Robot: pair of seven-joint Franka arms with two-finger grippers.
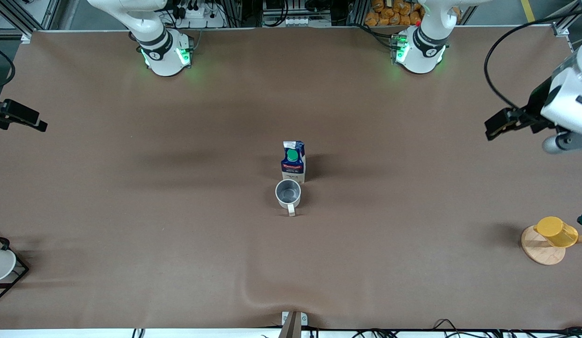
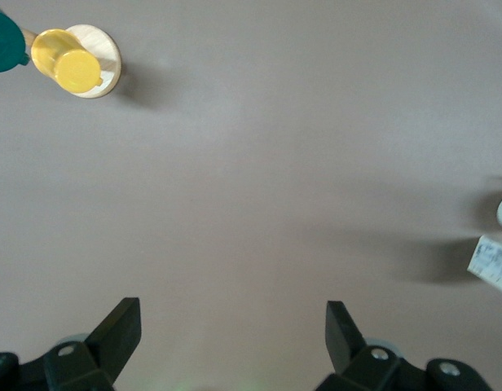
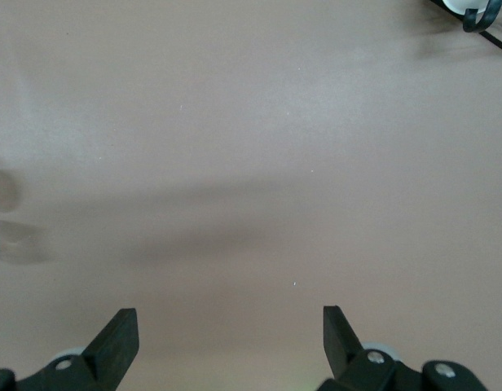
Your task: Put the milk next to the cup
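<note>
Blue milk (image 1: 293, 162) beside cup (image 1: 288, 192), frame centre | my left gripper (image 2: 231, 334), right gripper (image 3: 229, 338) spread, empty | risk: nudging carton topples it.

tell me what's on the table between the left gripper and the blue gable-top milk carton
Nothing: in the front view only bare brown table covering lies between the open left gripper, raised at the left arm's table end, and the blue gable-top milk carton.
</note>
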